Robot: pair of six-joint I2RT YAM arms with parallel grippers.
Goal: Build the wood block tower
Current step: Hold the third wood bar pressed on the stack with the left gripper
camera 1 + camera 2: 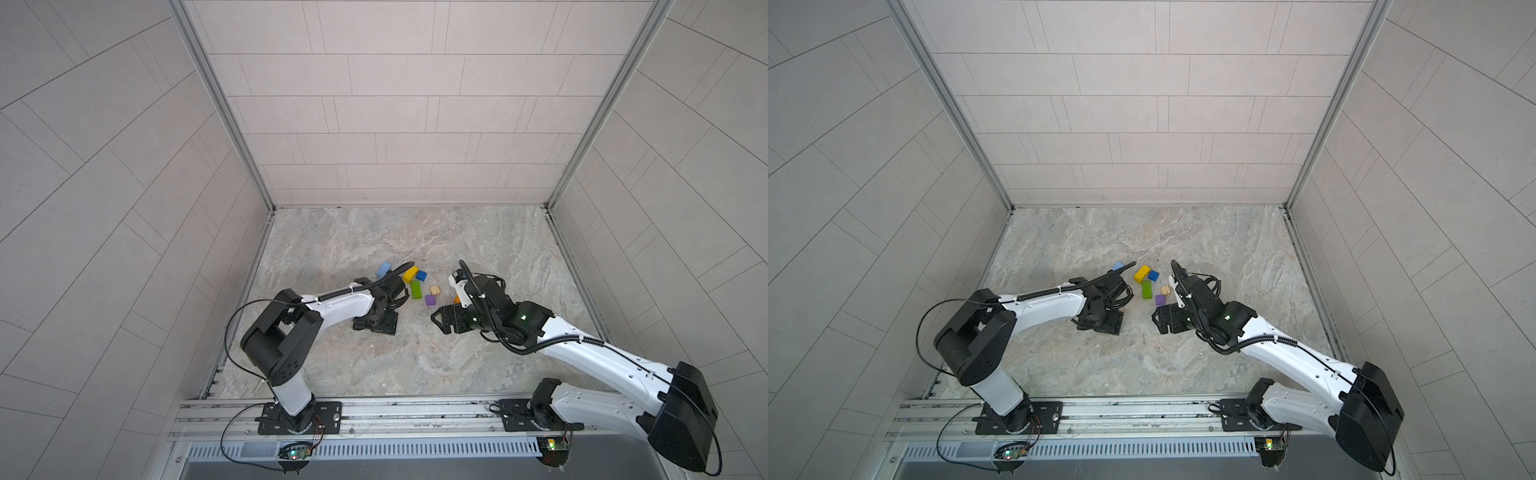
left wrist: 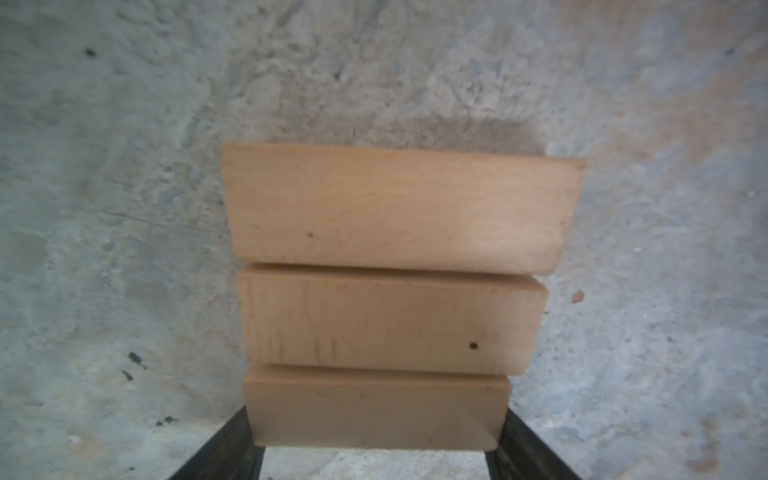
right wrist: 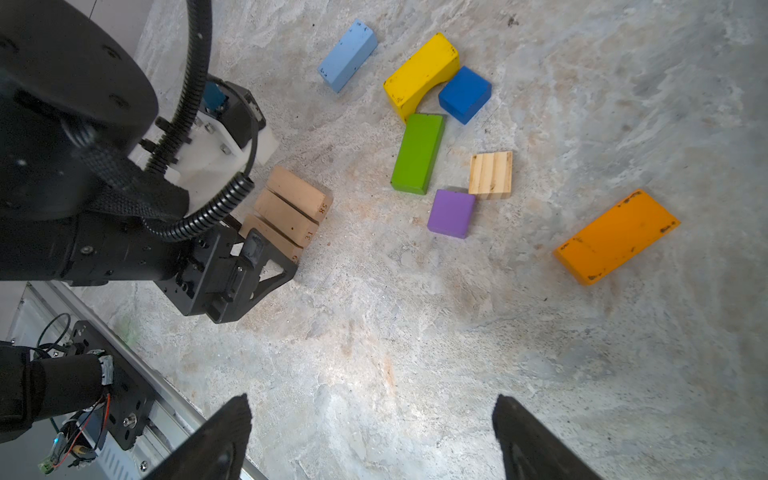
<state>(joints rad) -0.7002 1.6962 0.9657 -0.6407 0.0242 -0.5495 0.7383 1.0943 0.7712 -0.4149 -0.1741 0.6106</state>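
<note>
Straddling the nearest of three tan bars (image 2: pixel 390 320), my left gripper (image 2: pixel 378 434) sits low over the bench (image 1: pixel 374 365), left of its middle, with one finger at each end of that bar. My left fingers (image 2: pixel 224 453) stand wide, yet I cannot tell whether they press on the wood or merely flank it. The bars lie flat, side by side and touching along their long faces, which I take for the bottom layer of the tower. To do this step well I would keep the near bar tight against its neighbour with the ends level. I would let go squarely if I am holding, then rise straight up so neither finger drags the row askew. Right of that, about the middle of the bench, the loose pieces wait. A light-blue bar (image 1: pixel 384 269) lies toward the back edge, then a yellow block (image 1: pixel 409 273) up against a dark-blue cube (image 1: pixel 421 275), with a green bar (image 1: pixel 416 289) just in front of them. A ridged pale block (image 1: pixel 434 289) and a purple cube (image 1: pixel 430 300) meet at a corner, and an orange bar (image 3: pixel 617 237) lies apart on the far right. My right gripper (image 3: pixel 372 432) hovers toward the front edge from that cluster, its fingers (image 3: pixel 228 436) spread wide with nothing between them. I judge the next layer should go crosswise on the tan row, so a long bar is the better pick.
</note>
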